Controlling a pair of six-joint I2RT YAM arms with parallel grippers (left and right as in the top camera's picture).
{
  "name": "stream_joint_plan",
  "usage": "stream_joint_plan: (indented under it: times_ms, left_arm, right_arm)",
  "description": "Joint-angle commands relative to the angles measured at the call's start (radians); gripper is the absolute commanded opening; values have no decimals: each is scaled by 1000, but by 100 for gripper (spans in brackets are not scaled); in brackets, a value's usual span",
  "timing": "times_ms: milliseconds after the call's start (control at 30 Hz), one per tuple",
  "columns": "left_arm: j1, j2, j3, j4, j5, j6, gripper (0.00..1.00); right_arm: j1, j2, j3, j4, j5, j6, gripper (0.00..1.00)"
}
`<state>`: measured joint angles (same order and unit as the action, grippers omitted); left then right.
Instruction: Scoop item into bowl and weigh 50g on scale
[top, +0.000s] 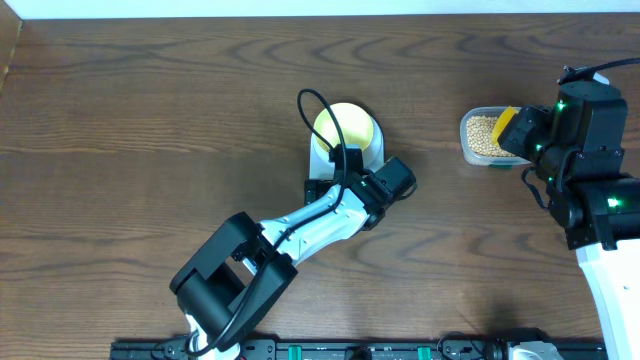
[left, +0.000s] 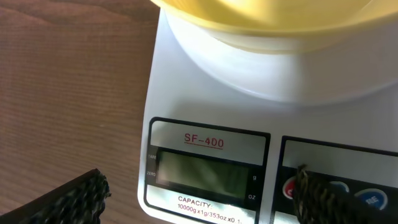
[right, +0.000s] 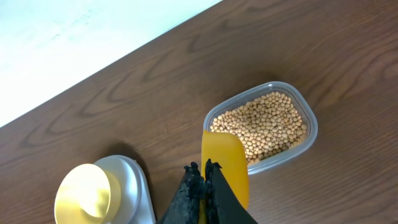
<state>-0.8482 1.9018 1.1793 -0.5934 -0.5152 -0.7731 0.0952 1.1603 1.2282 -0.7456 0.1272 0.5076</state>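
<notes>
- The surface is dark brown wood with a strong grain running side to side, and it fills nearly the whole overhead view.
- Beyond its far edge lies a pale, whitish strip; the pictures do not show whether it is floor or wall.
- A black rail with green fittings runs along the near edge.
- The left arm, white and black, reaches from the near edge toward the middle of the surface; the right arm stands at the right side.
- The scale lies near the middle of the surface, its grey display blank under the "SF-400" lettering.
- The bowl sits on the scale's platform.
- The clear tub stands well to the right of the scale, directly on the wood.
- The yellow scoop hangs over the tub's right end, blade toward the beans.
- The left end effector hovers low over the scale's display end, its fingers spread wide apart with nothing between them.
- The right end effector has its fingers pressed together, clamped on the scoop's handle.
- The beans lie in the tub, covering its bottom.
</notes>
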Motion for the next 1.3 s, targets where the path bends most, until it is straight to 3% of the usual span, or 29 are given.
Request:
stream_joint_plan:
  times_ms: [0,1267]
  left_arm:
    - [0,13,-6,1,-21,16,96]
    - [1,37,-6,5,-21,21,96]
  right_arm:
    - [-5,-10,21,0,-6,0,1]
    - [-5,-10,21,3,-7,-8,1]
